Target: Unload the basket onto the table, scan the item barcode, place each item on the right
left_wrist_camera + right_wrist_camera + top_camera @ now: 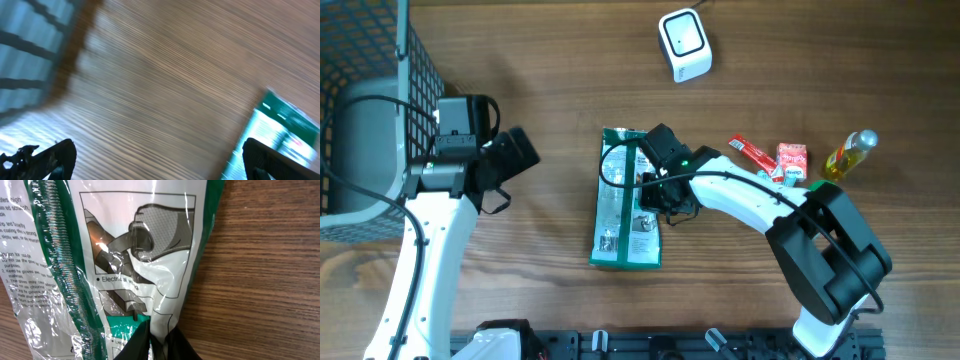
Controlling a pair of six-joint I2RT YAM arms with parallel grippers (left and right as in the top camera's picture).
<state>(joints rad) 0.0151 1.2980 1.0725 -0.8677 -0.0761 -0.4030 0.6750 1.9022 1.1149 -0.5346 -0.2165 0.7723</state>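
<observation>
1 packet (620, 228), 1 scanner (684, 44)

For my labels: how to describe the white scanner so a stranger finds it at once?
On the wooden table, look to the top edge of the overhead view, above the green-and-white packet. The white scanner sits alone there, the only plain white, rounded box.

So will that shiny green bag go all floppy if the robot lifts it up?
Probably floppy: the green bag is thin, crinkled plastic, so it would likely sag from wherever the right gripper pinches it. Its glossy film looks a bit slippery. Lying flat on the table, it shouldn't roll.
</observation>
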